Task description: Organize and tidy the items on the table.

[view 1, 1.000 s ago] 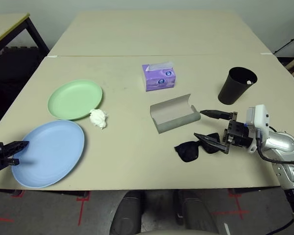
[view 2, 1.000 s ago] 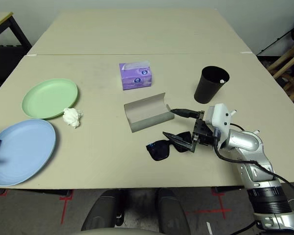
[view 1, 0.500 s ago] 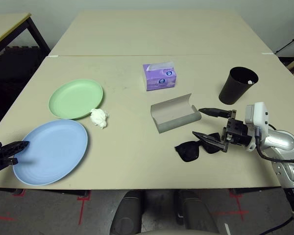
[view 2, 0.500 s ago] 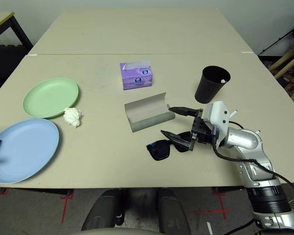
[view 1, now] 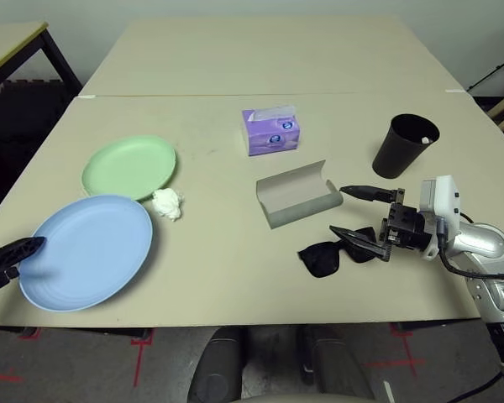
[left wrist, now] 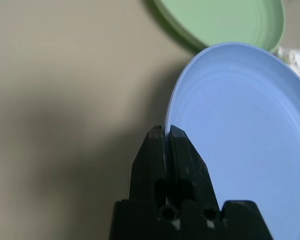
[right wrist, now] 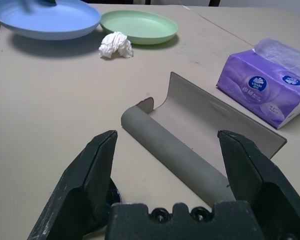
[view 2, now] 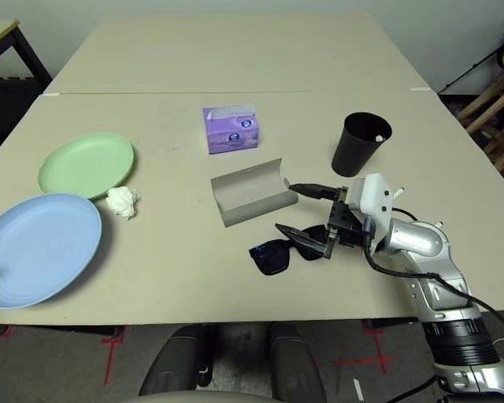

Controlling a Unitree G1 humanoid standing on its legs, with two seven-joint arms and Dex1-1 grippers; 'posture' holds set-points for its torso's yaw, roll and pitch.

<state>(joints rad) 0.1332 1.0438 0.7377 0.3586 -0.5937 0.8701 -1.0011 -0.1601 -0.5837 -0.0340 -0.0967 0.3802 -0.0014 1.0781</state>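
On a large pale beige matte table (view 1: 235, 252), seamed to a second beige top behind it, beside a black-legged side table at far left: left gripper (left wrist: 166, 136), black fingers pressed together on the near-left rim of the round light blue plate (view 1: 88, 252), pinching it. Since a second ago, plate lifted at that edge, tilted and carried toward the round pale green plate (view 1: 128, 167), now overlapping its near rim; only shadow beneath the raised edge. Crumpled white tissue wad (view 1: 168, 203) just beside both plates, where it lay before.

Right gripper (view 1: 363, 214), fingers spread wide and level, unmoved, pointing at the open grey oblong glasses case (view 1: 298, 195); upper finger near the case's end, lower finger over the black sunglasses (view 1: 332, 254), contact impossible to judge. Black tapered cup (view 1: 403, 147) upright well behind, a small white object inside, too small to identify. Purple tissue pack (view 1: 271, 131) beyond the case. Left gripper cut off at the picture's edge in the head views.
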